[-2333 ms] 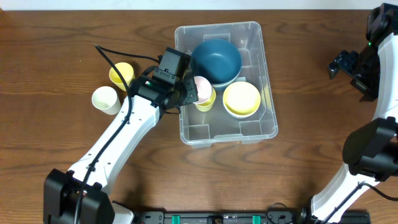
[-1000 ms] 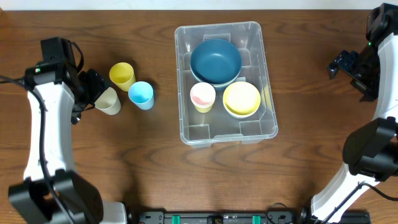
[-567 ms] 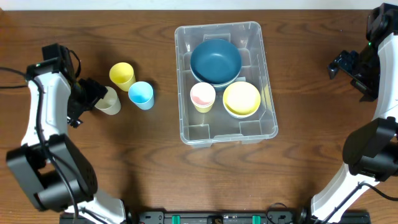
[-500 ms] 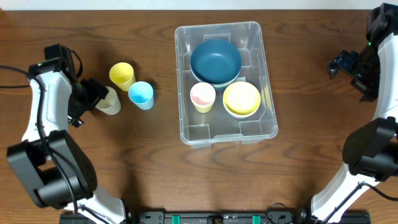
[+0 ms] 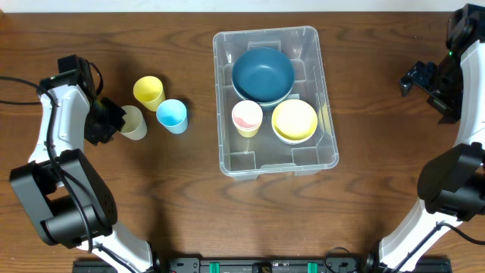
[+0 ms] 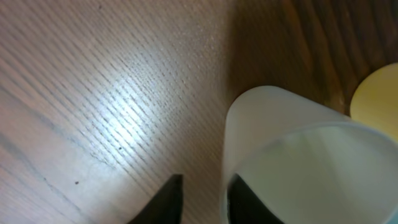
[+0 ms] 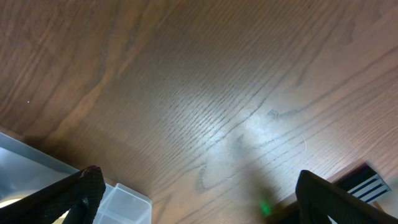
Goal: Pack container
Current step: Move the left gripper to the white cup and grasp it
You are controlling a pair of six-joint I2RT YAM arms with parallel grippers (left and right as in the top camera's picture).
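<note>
The clear container point(image 5: 317, 53) stands mid-table and holds a dark blue bowl point(image 5: 262, 73), a yellow bowl point(image 5: 294, 121) and a pink cup nested in a yellow cup point(image 5: 247, 117). Left of it stand a yellow cup point(image 5: 148, 92), a blue cup point(image 5: 172, 116) and a white cup point(image 5: 135, 123). My left gripper point(image 5: 112, 121) is at the white cup's left side. In the left wrist view its jaws point(image 6: 205, 202) are narrow astride the white cup's point(image 6: 292, 124) wall, one finger inside and one outside. My right gripper point(image 5: 413, 80) hangs open at the far right, holding nothing.
A corner of the container point(image 7: 118, 202) shows at the lower left of the right wrist view, with bare wooden table point(image 7: 205, 93) under the open right gripper point(image 7: 202, 199). The yellow cup's rim point(image 6: 379, 93) lies just beyond the white cup.
The left jaws have closed from wide open onto the white cup's wall, and the left arm has shifted slightly. The right arm has not moved.
</note>
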